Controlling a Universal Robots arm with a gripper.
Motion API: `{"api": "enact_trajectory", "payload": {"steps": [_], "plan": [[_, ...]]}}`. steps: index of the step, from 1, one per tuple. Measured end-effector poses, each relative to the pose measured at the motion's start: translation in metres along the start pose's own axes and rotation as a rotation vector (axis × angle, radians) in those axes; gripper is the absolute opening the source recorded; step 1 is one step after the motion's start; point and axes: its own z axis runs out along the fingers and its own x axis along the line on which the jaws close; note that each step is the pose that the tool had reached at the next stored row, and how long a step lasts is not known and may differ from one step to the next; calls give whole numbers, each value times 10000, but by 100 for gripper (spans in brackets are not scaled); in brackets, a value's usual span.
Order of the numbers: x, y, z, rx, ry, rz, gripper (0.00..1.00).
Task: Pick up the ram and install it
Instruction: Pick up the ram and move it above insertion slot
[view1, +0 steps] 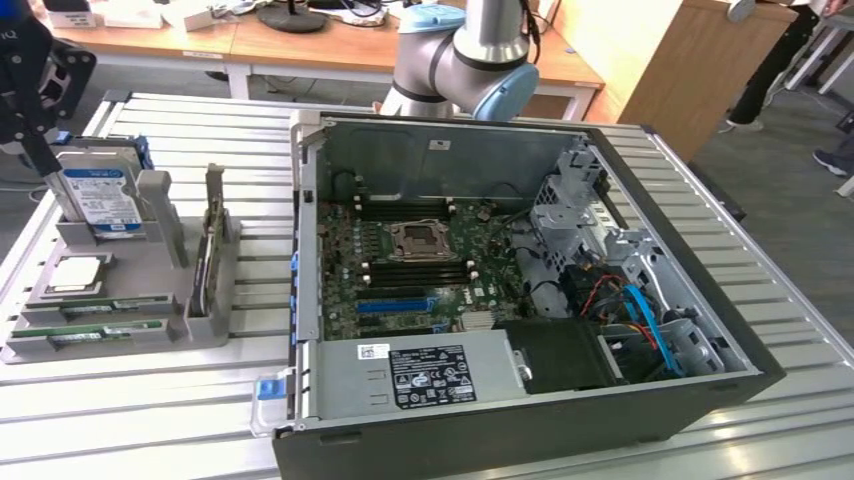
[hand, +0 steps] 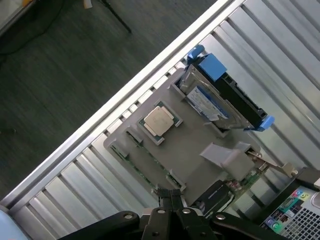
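Two green ram sticks (view1: 104, 306) (view1: 107, 338) stand on edge in the front slots of a grey holder (view1: 200, 325) at the exterior view's left. In the wrist view a ram stick (hand: 146, 169) shows as a thin green strip along the holder's edge. My gripper (view1: 44, 160) hangs above the holder's far left corner, beside the upright hard drive (view1: 110, 200). Its fingers (hand: 172, 199) are pressed together with nothing between them. The open computer case (view1: 534, 400) holds the motherboard (view1: 400, 270), whose dark memory slots flank the processor socket.
The holder also carries a silver processor chip (view1: 78, 272) (hand: 159, 121), the blue-labelled hard drive (hand: 207, 100) and an upright card (view1: 212, 240). All stands on a ribbed metal table (view1: 147, 420). A person's legs (view1: 774, 70) are at the far right, by wooden furniture.
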Motion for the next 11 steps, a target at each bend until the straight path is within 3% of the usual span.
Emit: {"api": "enact_trajectory", "payload": {"steps": [11], "plan": [[0, 0, 3, -19, 112, -1808, 10]]}}
